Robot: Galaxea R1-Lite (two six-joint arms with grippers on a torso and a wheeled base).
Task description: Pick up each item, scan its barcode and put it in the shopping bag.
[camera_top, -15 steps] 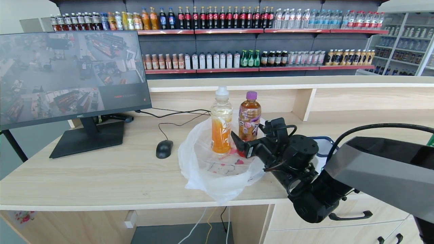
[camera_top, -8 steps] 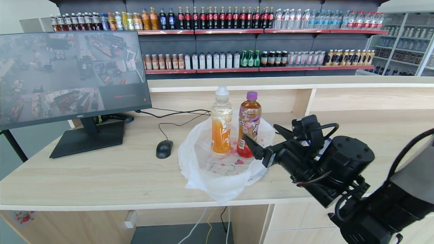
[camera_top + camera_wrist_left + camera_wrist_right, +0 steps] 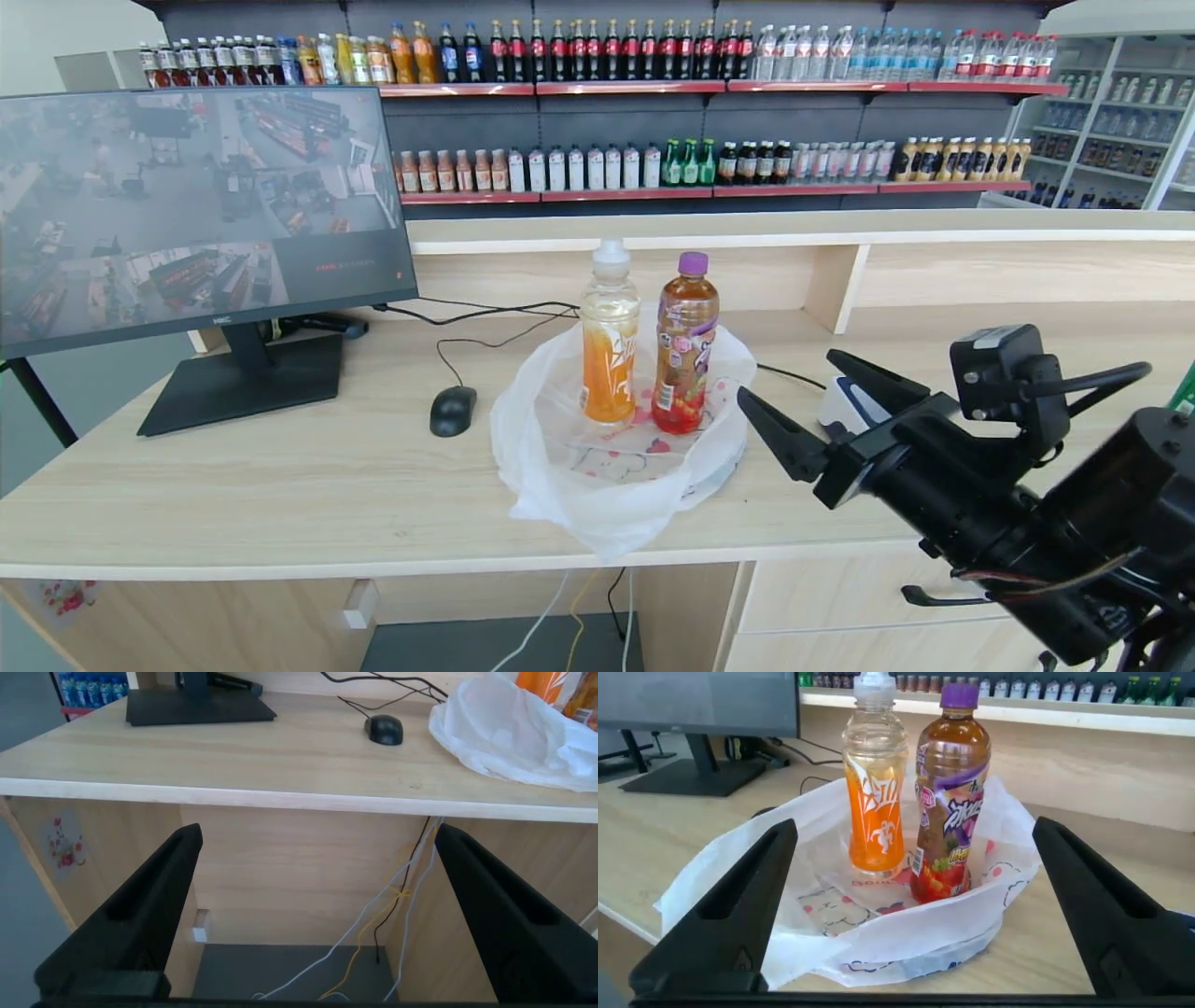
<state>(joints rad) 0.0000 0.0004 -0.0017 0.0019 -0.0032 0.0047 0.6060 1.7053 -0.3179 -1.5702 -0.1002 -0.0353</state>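
Shopping bag (image 3: pixel 607 471) of white plastic sits mid-counter (image 3: pixel 280 485), an orange drink bottle (image 3: pixel 609 350) and a purple-capped tea bottle (image 3: pixel 686 345) upright inside. The right gripper (image 3: pixel 786 373) hangs just right of it near the barcode scanner (image 3: pixel 843 406), jaws spread and empty. The left gripper (image 3: pixel 318 835), also spread, sits below the counter's near edge. Pulling clear should avoid snagging the bag's rim, lest the bottles topple.

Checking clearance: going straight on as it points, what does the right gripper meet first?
Probably the near rim of the shopping bag, then the purple-capped bottle standing in it; depth is unclear.
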